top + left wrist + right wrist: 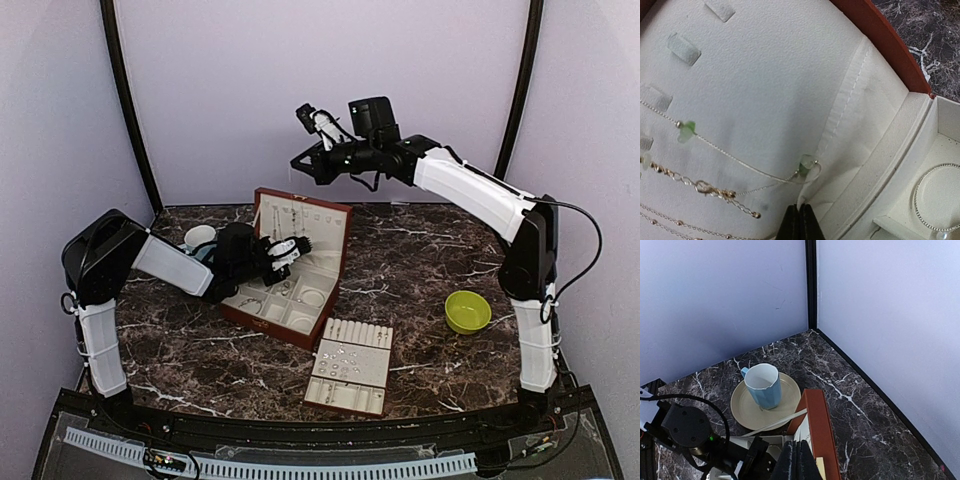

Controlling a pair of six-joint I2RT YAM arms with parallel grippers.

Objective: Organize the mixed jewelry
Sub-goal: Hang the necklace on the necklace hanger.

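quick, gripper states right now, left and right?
Left gripper: closed, at the box lid, a thin white loop between its fingers.
Right gripper: closed, a thin necklace chain hanging from it.

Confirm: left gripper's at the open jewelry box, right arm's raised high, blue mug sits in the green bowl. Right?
One slip: the blue mug sits on a beige saucer, not in the green bowl, which is apart on the table's right side. The right wrist view shows it. The left gripper is at the open jewelry box, and the right arm is raised high.
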